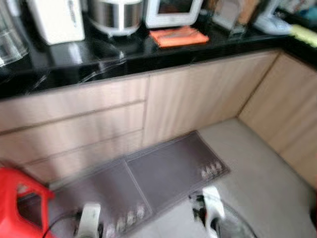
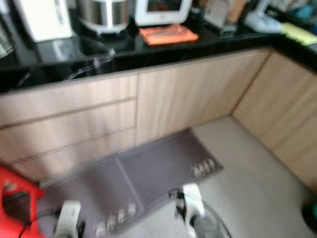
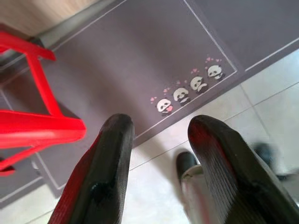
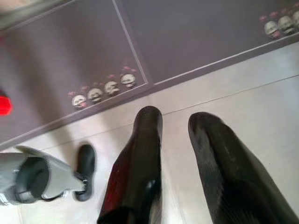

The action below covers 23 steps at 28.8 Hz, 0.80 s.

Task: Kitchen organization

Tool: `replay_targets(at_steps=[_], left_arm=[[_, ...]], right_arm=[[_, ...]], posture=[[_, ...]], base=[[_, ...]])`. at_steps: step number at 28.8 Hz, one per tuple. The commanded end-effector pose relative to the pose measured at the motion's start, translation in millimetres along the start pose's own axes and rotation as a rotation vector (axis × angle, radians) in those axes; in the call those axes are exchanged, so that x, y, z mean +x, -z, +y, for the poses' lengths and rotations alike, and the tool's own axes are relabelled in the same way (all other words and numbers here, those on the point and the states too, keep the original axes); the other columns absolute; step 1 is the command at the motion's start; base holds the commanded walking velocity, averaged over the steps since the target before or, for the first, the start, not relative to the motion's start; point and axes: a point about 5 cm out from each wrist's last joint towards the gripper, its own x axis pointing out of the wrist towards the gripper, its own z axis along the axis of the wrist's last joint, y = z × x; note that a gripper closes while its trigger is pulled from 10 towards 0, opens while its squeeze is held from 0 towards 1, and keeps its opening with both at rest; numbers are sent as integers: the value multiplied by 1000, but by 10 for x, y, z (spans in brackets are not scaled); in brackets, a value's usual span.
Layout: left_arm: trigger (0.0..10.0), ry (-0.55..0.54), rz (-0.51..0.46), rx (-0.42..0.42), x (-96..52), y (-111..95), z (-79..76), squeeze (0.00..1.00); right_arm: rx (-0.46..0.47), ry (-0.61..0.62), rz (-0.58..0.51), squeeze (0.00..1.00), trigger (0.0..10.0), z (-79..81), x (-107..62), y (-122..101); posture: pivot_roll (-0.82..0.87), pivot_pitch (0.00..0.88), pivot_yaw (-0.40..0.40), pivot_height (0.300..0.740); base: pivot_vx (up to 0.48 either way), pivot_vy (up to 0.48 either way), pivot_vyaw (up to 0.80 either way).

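A black countertop (image 1: 148, 52) runs along the far side above pale wooden cabinets (image 1: 198, 99). On it stand a white appliance (image 1: 57, 20), a steel pot-shaped cooker (image 1: 116, 15) and a white-framed device (image 1: 173, 12), with an orange cloth (image 1: 178, 36) lying in front. Both arms hang well above the floor. My left gripper (image 3: 161, 123) is open over the edge of a grey mat (image 3: 140, 60), holding nothing. My right gripper (image 4: 175, 116) is open above the pale floor tiles, also holding nothing.
A red plastic stool (image 1: 20, 206) stands at my lower left on the grey panda-print mat (image 1: 163, 173). The cabinets turn a corner at the right (image 1: 287, 114). More small items sit at the counter's far right (image 1: 270, 22). The view is blurred.
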Motion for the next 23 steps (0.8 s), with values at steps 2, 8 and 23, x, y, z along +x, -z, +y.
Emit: replay_targets(at_steps=[2, 8, 23], left_arm=[[10000, 31, 8, 40, -7, 22, -66, 0], [10000, 30, 8, 30, -8, 23, -77, 0], [10000, 18, -4, 29, -4, 6, -43, 0]], right_arm=[[-6, 23, 9, 0, 10000, -86, -25, 17], [-3, 26, 8, 0, 10000, -95, -28, 18], [-12, 25, 10, 0, 10000, -112, -33, 15]], posture=[[11, 41, -72, 740], [8, 41, -78, 740], [6, 44, -83, 740]], base=[[0, 0, -538], [0, 0, -533], [0, -115, -531]])
